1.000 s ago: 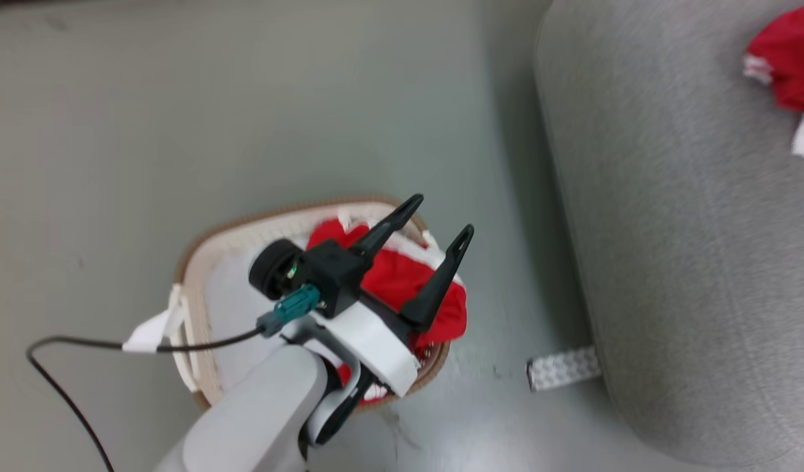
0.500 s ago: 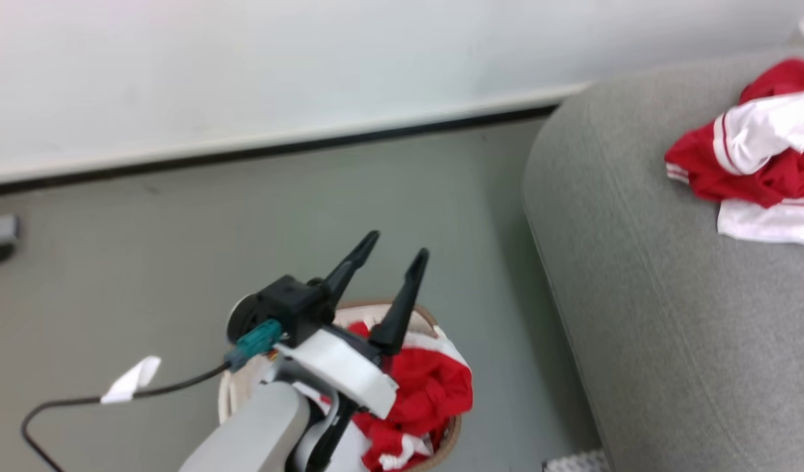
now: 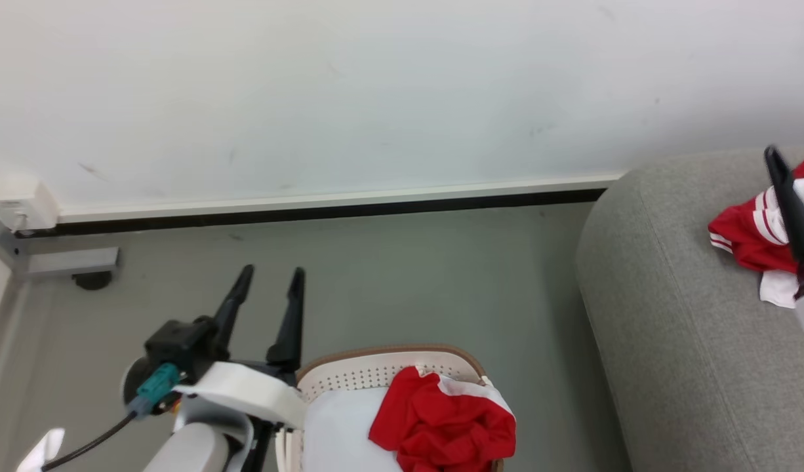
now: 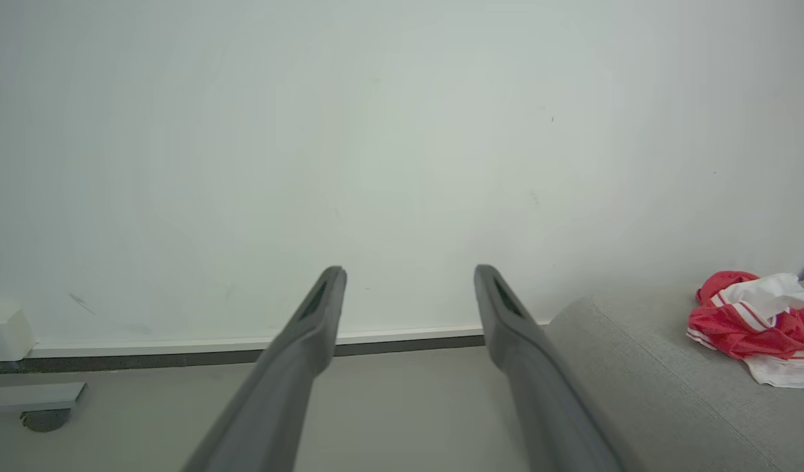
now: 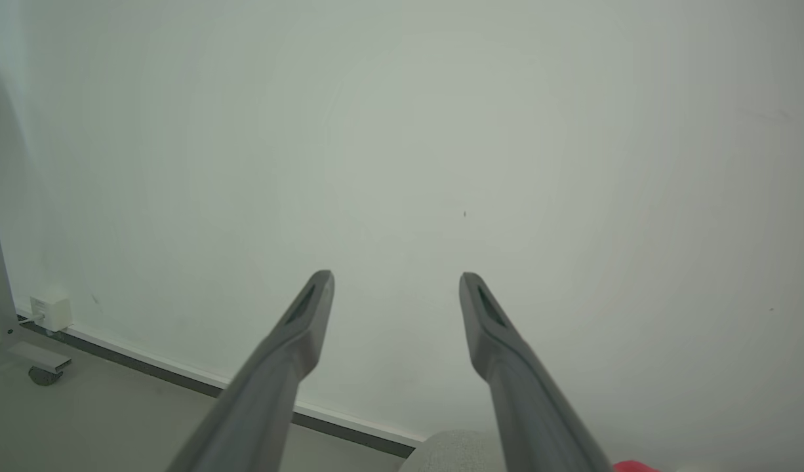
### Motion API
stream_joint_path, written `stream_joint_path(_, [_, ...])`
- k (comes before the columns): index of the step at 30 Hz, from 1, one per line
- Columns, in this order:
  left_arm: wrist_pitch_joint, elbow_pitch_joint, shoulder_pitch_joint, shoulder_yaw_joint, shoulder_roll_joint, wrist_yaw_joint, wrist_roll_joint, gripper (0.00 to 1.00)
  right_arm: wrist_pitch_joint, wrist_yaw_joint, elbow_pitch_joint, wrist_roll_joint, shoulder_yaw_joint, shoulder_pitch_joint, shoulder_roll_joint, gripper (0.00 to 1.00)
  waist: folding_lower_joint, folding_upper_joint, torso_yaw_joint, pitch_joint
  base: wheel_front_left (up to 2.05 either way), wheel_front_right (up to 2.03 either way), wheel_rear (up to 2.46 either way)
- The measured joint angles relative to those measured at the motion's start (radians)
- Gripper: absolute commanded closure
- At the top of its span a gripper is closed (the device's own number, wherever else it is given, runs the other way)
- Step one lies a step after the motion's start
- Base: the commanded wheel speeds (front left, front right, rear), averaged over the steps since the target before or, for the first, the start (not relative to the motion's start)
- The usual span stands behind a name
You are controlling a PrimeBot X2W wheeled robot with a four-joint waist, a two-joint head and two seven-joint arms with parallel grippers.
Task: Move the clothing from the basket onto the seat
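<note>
Left gripper [image 3: 273, 272] is shifted off the basket [image 3: 389, 351] to its 10 o'clock, fingers held wide, empty; right gripper [image 5: 395, 283] is likewise held wide.

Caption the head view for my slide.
Open left end effector beside basket holding red clothing; another garment lies on the seat.

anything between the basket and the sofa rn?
Nothing in the stretch the head view shows: bare grey floor separates the basket from the sofa.
</note>
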Motion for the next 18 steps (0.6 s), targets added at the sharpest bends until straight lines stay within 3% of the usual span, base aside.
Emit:
stream_joint_path(4, [-0.001, -0.020, 0.058, 0.068, 0.005, 0.010, 0.024, 0.00, -0.010, 0.000, -0.055, -0.122, -0.148, 0.162, 0.092, 0.00, 0.0000, 0.0000, 0.024, -0.018, 0.00, 0.00, 0.00])
stream_joint_path(9, [-0.001, -0.046, 0.123, 0.141, -0.026, 0.000, 0.070, 0.00, -0.014, 0.000, -0.170, -0.265, -0.329, 0.368, 0.282, 0.00, 0.0001, 0.0000, 0.031, -0.024, 0.00, 0.00, 0.00])
stream_joint_path(13, [-0.001, -0.060, 0.165, 0.205, -0.057, -0.020, 0.126, 0.00, -0.014, 0.000, -0.235, -0.310, -0.378, 0.491, 0.415, 0.00, 0.0001, 0.0000, 0.023, -0.016, 0.00, 0.00, 0.00])
stream_joint_path(18, [-0.001, -0.075, 0.205, 0.284, -0.101, -0.068, 0.187, 0.00, -0.015, 0.000, -0.264, -0.369, -0.427, 0.556, 0.496, 0.00, 0.0002, 0.0000, 0.008, -0.009, 0.00, 0.00, 0.00])
